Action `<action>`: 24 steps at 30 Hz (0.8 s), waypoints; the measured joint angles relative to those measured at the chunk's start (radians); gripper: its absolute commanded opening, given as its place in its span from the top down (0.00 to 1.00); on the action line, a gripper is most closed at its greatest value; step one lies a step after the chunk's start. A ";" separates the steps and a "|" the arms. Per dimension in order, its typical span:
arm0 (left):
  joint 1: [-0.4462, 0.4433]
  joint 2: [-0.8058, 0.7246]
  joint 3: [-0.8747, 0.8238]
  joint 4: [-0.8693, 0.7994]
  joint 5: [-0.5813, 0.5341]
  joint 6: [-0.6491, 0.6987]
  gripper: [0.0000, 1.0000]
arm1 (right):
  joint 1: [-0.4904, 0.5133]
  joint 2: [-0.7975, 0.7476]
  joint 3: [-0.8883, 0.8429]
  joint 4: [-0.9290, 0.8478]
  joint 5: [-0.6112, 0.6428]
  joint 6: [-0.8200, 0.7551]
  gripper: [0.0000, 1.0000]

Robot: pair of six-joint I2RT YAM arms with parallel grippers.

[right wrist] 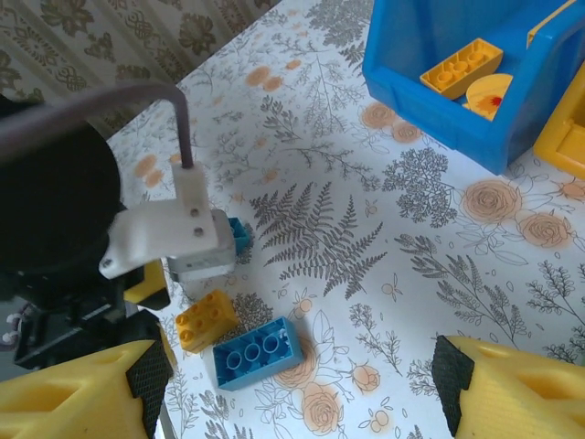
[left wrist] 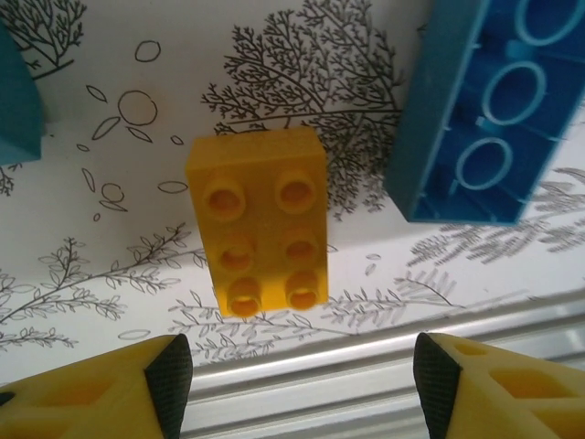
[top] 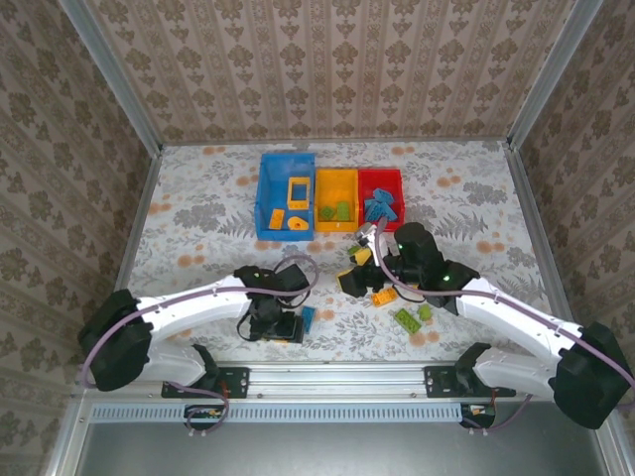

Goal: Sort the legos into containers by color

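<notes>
Left gripper (left wrist: 302, 370) spread, above orange brick (left wrist: 260, 219); blue brick (left wrist: 484, 110) just beside it. Right gripper (right wrist: 302, 375) spread, holding nothing.

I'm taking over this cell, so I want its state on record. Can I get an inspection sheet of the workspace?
Surface: floral-print table, no spills seen.
Job's things: blue bin holds orange pieces, orange-yellow bin green ones, red bin blue ones; orange brick and upturned blue brick lie apart below the left tool; green brick loose on the table.
Clutter: nothing seen.
Tools: left tool open, empty; right tool open, empty.
Cables: cable loops above the left arm.
Surroundings: patterned walls, metal frame.
</notes>
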 measured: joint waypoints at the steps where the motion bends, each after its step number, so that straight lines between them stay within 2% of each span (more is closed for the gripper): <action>1: -0.003 0.013 0.000 0.002 -0.010 -0.003 0.33 | 0.000 -0.003 0.000 0.000 0.000 0.000 0.21; 4: -0.006 0.040 0.000 0.011 -0.041 -0.004 0.38 | 0.000 -0.005 0.000 -0.001 0.000 0.010 0.21; 10: -0.006 0.134 0.002 0.057 -0.084 -0.001 0.58 | 0.000 -0.005 0.000 -0.006 0.000 0.025 0.21; 19: -0.006 0.162 0.049 0.050 -0.172 0.009 0.67 | 0.000 -0.030 0.000 -0.028 0.000 0.037 0.22; 24: 0.035 0.136 0.204 -0.043 -0.229 0.049 0.68 | 0.000 -0.041 0.001 -0.027 0.006 0.040 0.21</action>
